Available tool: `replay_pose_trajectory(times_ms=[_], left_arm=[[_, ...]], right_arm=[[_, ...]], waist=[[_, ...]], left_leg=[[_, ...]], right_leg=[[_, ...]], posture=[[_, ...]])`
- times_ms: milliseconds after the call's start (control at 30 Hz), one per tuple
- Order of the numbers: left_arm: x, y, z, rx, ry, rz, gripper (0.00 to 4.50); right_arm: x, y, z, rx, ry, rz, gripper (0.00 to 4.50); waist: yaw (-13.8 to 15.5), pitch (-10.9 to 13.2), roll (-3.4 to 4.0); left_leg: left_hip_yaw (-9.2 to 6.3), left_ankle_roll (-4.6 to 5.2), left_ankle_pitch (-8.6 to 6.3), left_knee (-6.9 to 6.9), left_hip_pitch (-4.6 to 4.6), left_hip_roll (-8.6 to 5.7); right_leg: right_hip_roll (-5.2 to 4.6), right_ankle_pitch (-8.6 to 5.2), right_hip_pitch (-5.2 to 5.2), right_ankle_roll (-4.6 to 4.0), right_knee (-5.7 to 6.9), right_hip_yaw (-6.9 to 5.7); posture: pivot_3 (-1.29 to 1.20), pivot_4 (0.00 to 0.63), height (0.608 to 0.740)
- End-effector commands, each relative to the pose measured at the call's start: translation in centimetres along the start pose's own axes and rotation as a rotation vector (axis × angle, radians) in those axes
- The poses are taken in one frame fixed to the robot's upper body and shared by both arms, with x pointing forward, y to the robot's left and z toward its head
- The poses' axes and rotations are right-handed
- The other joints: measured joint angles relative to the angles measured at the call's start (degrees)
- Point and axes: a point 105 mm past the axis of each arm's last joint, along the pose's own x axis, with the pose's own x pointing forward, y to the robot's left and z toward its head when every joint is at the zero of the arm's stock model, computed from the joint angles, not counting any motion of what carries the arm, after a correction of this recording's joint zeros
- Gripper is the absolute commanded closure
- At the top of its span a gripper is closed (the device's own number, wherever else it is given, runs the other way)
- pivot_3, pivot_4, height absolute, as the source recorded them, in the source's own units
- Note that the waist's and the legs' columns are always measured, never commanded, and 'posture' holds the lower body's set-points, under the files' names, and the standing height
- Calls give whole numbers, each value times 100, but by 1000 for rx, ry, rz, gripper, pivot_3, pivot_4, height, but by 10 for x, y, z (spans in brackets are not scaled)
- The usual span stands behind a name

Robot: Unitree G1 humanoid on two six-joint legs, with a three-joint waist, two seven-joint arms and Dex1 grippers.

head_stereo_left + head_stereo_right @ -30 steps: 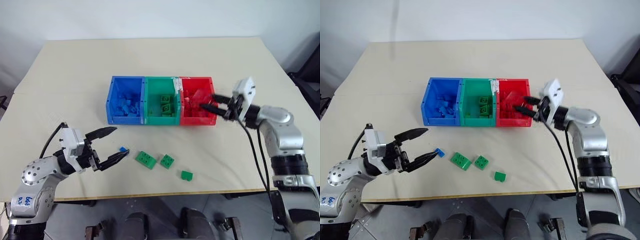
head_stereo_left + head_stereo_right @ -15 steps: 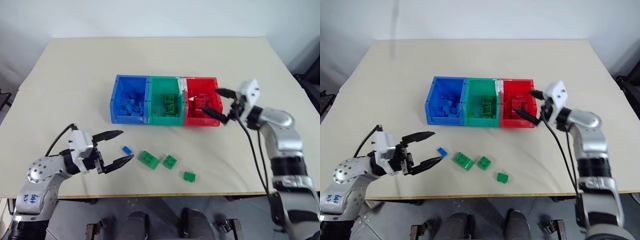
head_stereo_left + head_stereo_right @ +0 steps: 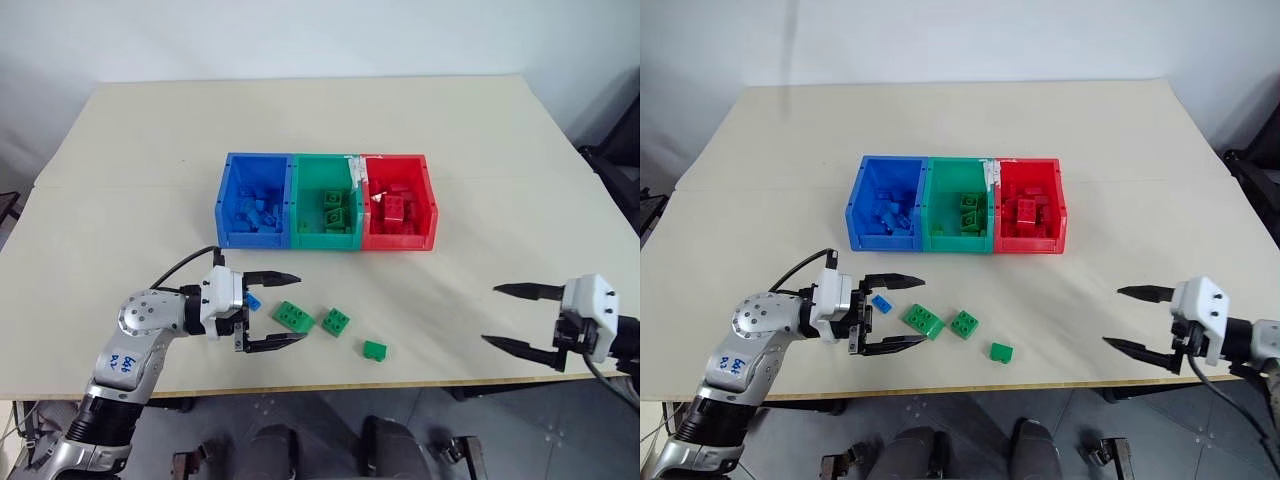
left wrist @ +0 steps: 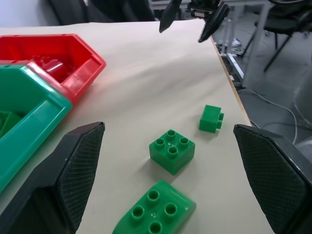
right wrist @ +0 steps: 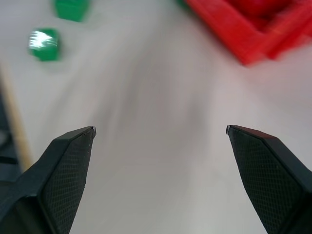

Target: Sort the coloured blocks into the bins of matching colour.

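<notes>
Left end effector (image 3: 285, 310) spread wide beside the green blocks (image 3: 295, 317) near the bench (image 3: 480, 140) front edge; right end effector (image 3: 505, 316) spread empty over bare bench, well apart from the bins (image 3: 327, 240).

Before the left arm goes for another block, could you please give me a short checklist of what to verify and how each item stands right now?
1. Left gripper open: ok, fingers spread wide and empty.
2. Block within its span: ok, the large green block lies on the table at its fingertips, untouched.
3. Other loose blocks apart from it: ok, the square green block and small green block lie separate; the small blue block sits beside the gripper's body.
4. Green bin has room: ok, a few blocks inside.
5. Right gripper out of the way: ok, open, empty, near the table's front right edge.
</notes>
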Motion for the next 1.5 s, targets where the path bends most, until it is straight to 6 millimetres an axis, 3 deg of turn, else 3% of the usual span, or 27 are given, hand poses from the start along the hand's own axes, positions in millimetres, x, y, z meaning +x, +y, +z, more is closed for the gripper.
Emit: replay_pose_trajectory(times_ms=[33, 200, 433, 567, 733, 833, 1000, 1167, 1333, 1433, 1500], left_arm=[[-9, -2, 1, 29, 14, -7, 0], [-35, -12, -3, 13, 75, 21, 0], [-55, -30, 0, -24, 136, 53, 0], [-56, -37, 4, -35, 136, 55, 0], [-56, -35, 7, -28, 134, 73, 0], [-55, -32, 7, -23, 123, 102, 0], [-59, -20, 10, -35, 72, 244, 0], [-80, -15, 7, -56, 70, 422, 0], [-100, -19, -4, -80, 109, 523, 0], [-106, -20, -6, -80, 120, 554, 0], [-106, -19, -6, -78, 118, 562, 0]], right_arm=[[36, 25, 24, 21, -73, 145, 10], [80, 58, 27, 73, -64, 267, 10], [104, 54, 8, 35, -25, 223, 10], [107, 52, 5, 37, -32, 237, 916], [103, 50, 10, 33, -58, 266, 2665], [104, 41, 25, 23, -130, 247, 3669], [103, 14, 69, 42, -311, 183, 3669], [124, -44, 119, 70, -405, -42, 3669], [159, -77, 144, 71, -396, -164, 3669], [171, -89, 146, 71, -363, -207, 3669], [175, -95, 147, 61, -359, -218, 2935]], waist=[[-5, 0, 0], [17, 0, -2], [131, 0, -2], [118, 0, -2], [116, 0, -2], [112, 0, -2], [97, 1, -2], [-6, 1, -2], [-47, -1, -4], [-35, -1, -4], [-24, -1, -4]], left_leg=[[-6, 0, 0, 0, 0, 3], [-59, 1, -2, 1, -12, -1], [-72, 4, -4, 4, -23, -12], [-73, 4, -4, 3, -23, -12], [-69, 4, -4, 3, -23, -11], [-69, 4, -4, 3, -22, -11], [-72, 4, -4, 3, -22, -7], [-72, 1, -3, 3, -21, -4], [-68, -2, -5, 0, -33, -6], [-55, -1, -5, -2, -47, -10], [-39, -1, -5, -2, -50, -11]], right_leg=[[1, 0, 0, 0, 0, -1], [-1, 0, -2, -1, -8, -8], [-9, 0, -5, 0, -10, -15], [-8, 0, -4, -1, -9, -18], [-7, 0, -4, -1, -9, -20], [-7, 0, -4, -1, -9, -19], [-5, 0, -5, -1, -8, -19], [-4, -1, -7, -1, -4, -17], [-4, -6, -28, -11, 4, -20], [-5, -6, -49, -11, 15, -15], [-6, -6, -52, -11, 20, -17]], posture=[[0, 150, 740], [0, 150, 740], [0, 150, 740], [0, 150, 740], [0, 150, 740], [0, 150, 740], [0, 150, 740], [0, 150, 740], [0, 150, 740], [0, 150, 740], [0, 150, 740]])
